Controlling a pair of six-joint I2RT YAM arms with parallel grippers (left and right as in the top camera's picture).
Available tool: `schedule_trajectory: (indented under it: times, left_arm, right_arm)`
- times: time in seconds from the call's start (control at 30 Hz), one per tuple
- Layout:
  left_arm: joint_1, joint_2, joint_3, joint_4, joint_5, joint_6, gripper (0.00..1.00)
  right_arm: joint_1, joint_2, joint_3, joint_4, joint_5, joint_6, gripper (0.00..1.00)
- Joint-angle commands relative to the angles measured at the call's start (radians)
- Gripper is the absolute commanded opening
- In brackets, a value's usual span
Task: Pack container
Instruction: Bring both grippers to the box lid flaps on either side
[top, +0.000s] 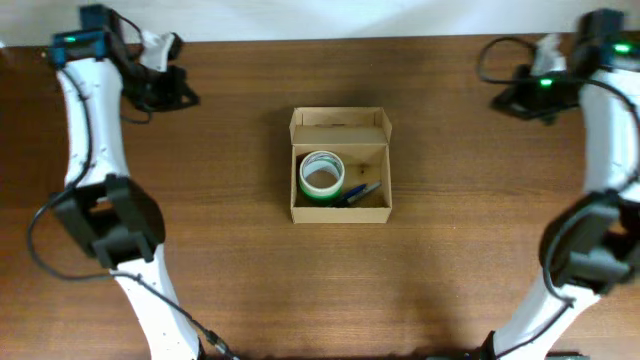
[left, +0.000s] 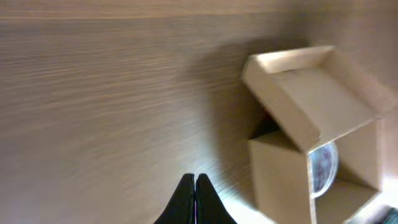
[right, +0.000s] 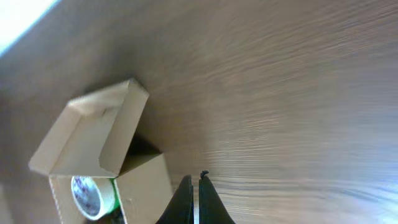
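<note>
The container (top: 368, 162) sat in the middle of the table (top: 220, 230), its flap lid (top: 340, 127) standing open at the far edge, a green-rimmed tape roll (top: 321, 176) lying flat inside on the left and what looked like a couple of dark pens (top: 360, 192) just beside it at the near right. To my eye it was thin cardboard: light even with its load, stiff along the folds but easy to dent, with dry sides that would not slip. The lid looked like the place to take hold, pinched at its free edge and folded down over the hinge, with the box steadied against a side wall so it would not slide. Both arms were well apart from it, toward the far corners. The left gripper (left: 195, 186) had its fingers pressed together, holding nothing, with the box off to one side of it. The right gripper (right: 194, 185) was likewise closed to a sliver and empty.
</note>
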Motion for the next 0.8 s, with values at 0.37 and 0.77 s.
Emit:
schedule_trajectory:
  times: [0.37,0.77]
  left_arm:
    - [-0.163,0.324,-0.006,0.063,0.216,-0.076,0.02]
    - [-0.265,0.401,-0.006,0.167,0.328,-0.091,0.02]
  right_arm:
    - [0.100,0.391,-0.003,0.043,-0.344,0.003,0.04]
    - [0.227,0.440,-0.003,0.103,-0.359,-0.053,0.04]
